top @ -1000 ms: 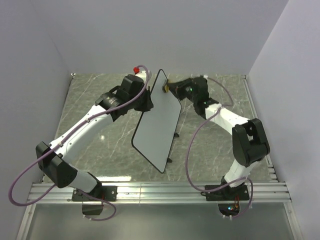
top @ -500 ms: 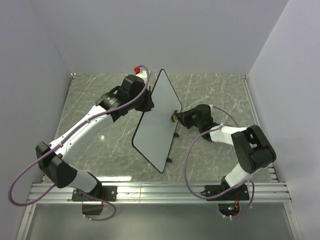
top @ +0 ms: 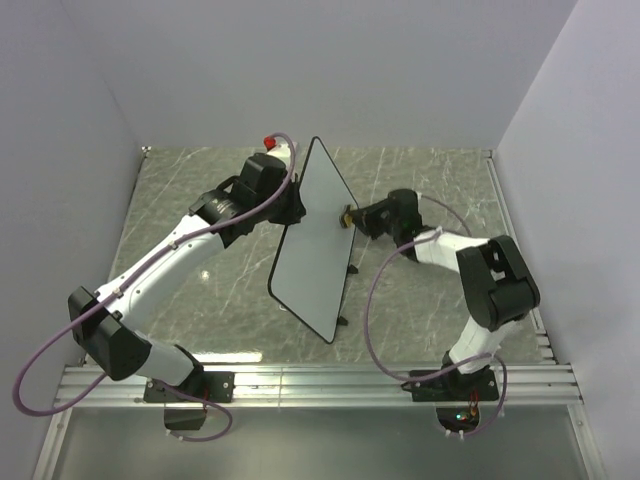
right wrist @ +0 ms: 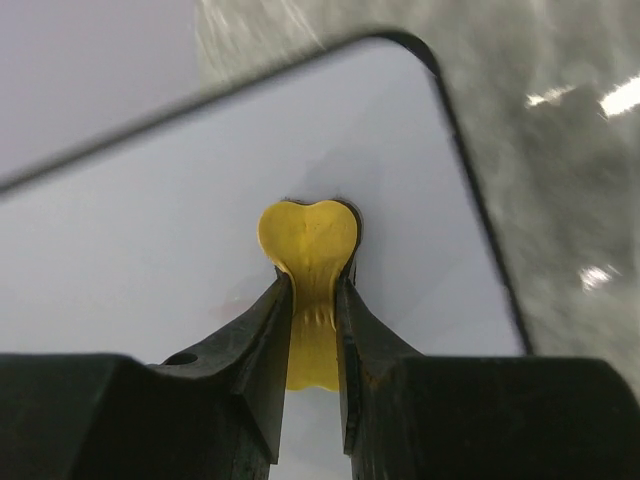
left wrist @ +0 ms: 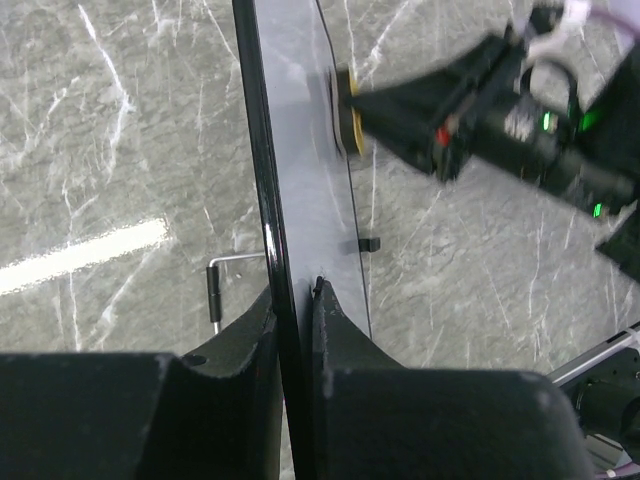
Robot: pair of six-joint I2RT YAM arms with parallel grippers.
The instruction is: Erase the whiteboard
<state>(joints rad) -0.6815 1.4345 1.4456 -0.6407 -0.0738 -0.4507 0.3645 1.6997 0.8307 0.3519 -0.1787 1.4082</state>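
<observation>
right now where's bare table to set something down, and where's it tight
Bare grey marble tabletop lies at the far left, between the left wall and the left arm, and far right, behind the right arm. Crowded mid-table: the left end effector grips the large white rectangular whiteboard, the right end effector presses a small yellow eraser on it.

The whiteboard (top: 315, 245), white with a thin black rim, stands nearly upright.
</observation>
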